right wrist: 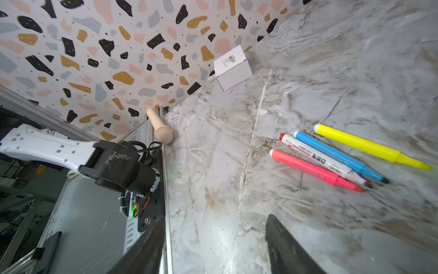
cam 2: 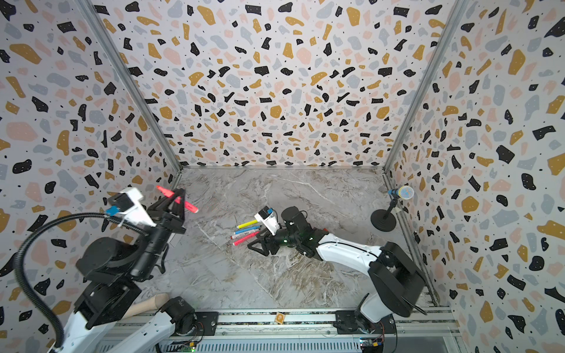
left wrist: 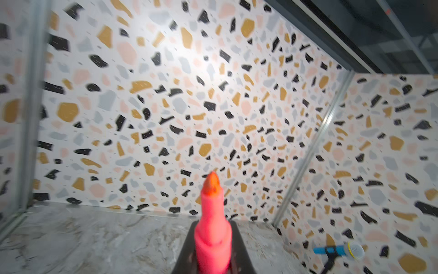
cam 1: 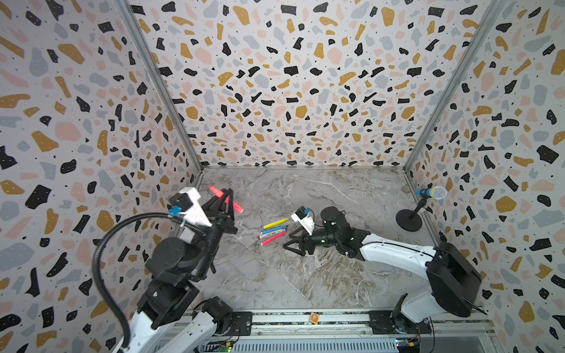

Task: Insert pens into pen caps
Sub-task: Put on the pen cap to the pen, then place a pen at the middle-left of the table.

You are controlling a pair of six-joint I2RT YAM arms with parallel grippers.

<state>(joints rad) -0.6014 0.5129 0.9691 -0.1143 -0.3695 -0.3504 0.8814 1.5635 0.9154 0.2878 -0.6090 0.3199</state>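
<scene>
**A:** Where is your left gripper (cam 1: 227,199)?

**B:** It's at ten o'clock over the marble table (cam 1: 305,275), raised off it and clenched across the middle of a pink pen (cam 1: 238,209). In your left wrist view that pen's orange tip (left wrist: 212,186) is bare and juts past the fingers.

**A:** And your right gripper (cam 1: 292,241)?

**B:** Released. Its jaws are spread with bare table between them, low near the table's centre.

**A:** The other pens?

**B:** Four lie side by side at ten o'clock of that gripper, just beside it and not touching it. The yellow pen (cam 1: 276,223) is on the twelve o'clock side. Next come the blue pen (cam 1: 274,229) and the white pen (cam 1: 270,234), with the second pink pen (cam 1: 273,239) on the six o'clock side. Their tips point toward two o'clock, and your right wrist view shows them uncapped.

**A:** Anything else?

**B:** A microphone on a stand (cam 1: 434,192) is at three o'clock, by the wall.
</scene>
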